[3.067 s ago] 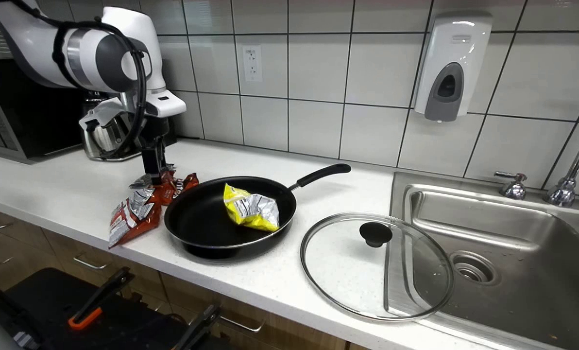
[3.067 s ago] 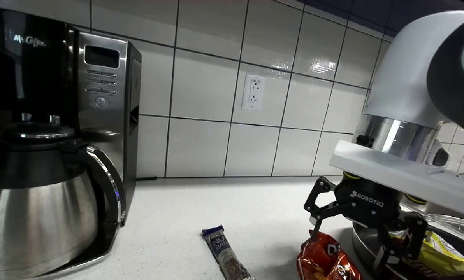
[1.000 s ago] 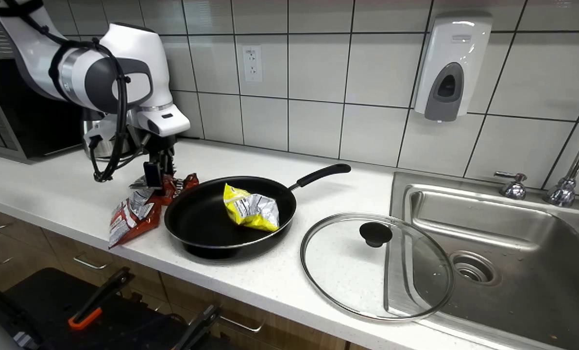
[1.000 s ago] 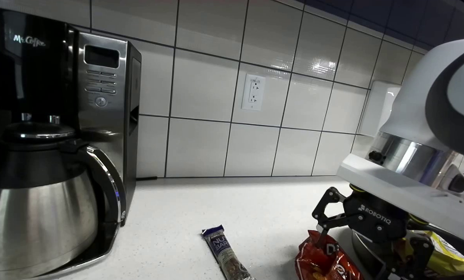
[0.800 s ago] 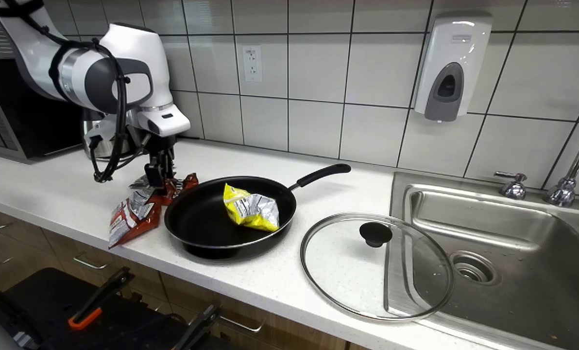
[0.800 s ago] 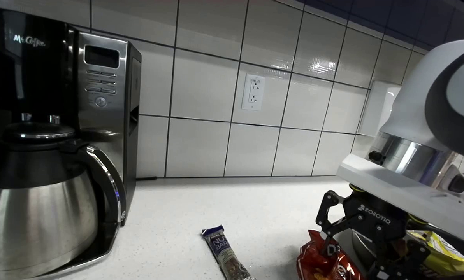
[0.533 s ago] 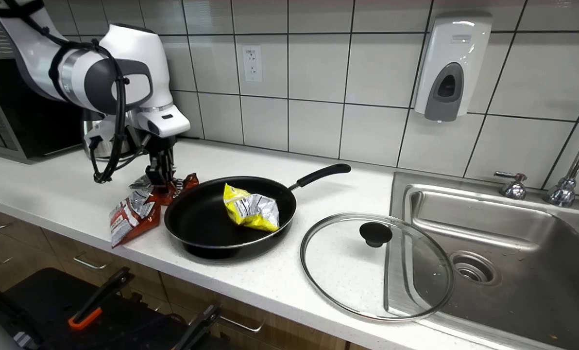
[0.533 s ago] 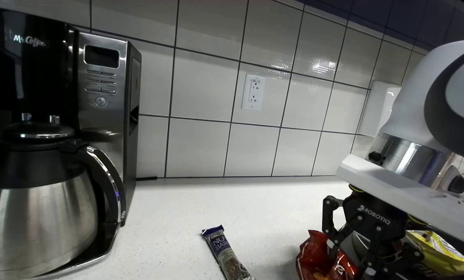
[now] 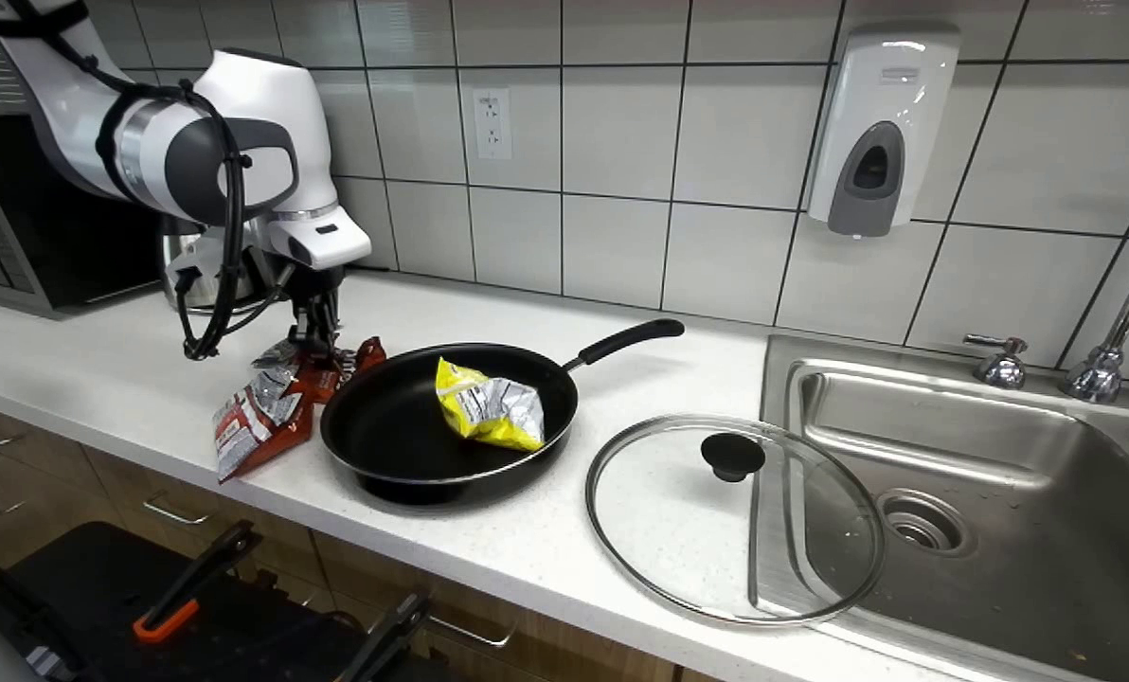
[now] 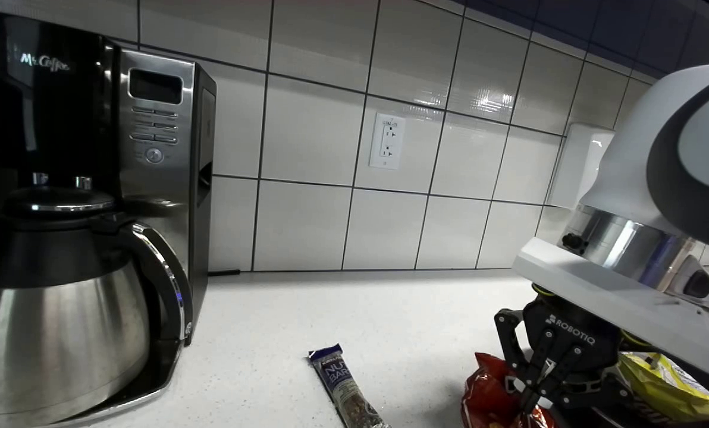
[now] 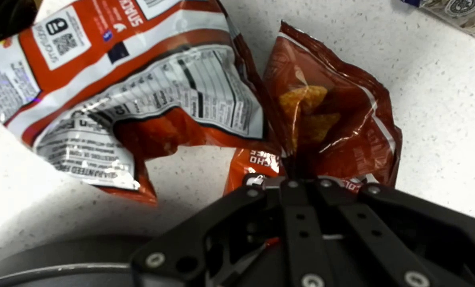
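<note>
A crumpled red chip bag [image 11: 341, 127] lies on the white counter, with chips pictured on its front. My gripper [image 11: 293, 171] is shut on it; folds of the wrapper gather to a point between the fingertips, which are partly hidden. Against it, in the wrist view, rests a red-and-white piece with a nutrition label [image 11: 142, 79]; I cannot tell whether it is the same bag or another. In both exterior views the gripper [image 9: 316, 355] points down into the red bag [image 10: 485, 395]. Right beside it stands a black frying pan [image 9: 389, 421] holding a yellow bag [image 9: 489, 412].
A glass lid [image 9: 659, 530] with a black knob overlaps the edge of the steel sink [image 9: 1029, 540]. The pan's handle [image 9: 631, 339] points toward the tiled wall. A nut bar [image 10: 348, 389] lies on the counter near a coffee maker [image 10: 164, 178]. A soap dispenser [image 9: 882, 133] hangs on the wall.
The arm came down a little over the red bag earlier. Within the last second the fingers have swung from wide apart to shut, drawing the wrapper together; the bag shifted slightly.
</note>
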Robot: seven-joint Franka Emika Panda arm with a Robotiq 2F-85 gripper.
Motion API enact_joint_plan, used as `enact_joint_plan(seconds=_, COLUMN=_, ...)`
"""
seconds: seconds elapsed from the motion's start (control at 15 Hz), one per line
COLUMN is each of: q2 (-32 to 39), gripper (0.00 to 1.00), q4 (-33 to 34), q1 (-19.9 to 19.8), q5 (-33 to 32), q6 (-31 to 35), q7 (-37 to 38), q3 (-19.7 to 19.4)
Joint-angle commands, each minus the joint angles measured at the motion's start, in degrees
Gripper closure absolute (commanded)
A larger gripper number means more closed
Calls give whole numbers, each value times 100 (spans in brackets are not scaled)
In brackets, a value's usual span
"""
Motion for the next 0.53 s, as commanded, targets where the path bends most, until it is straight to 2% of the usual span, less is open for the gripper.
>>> enact_joint_plan(seconds=0.0, q2=-18, gripper=100, q4=-35, q1=-175, q5=155, q6=89, q7=-237, q3=160)
enact_joint_plan(seconds=0.47, q2=-221, gripper=100, q4=-26, q1=-81, q5=-477, q6=14, q7=-29, q3=-38)
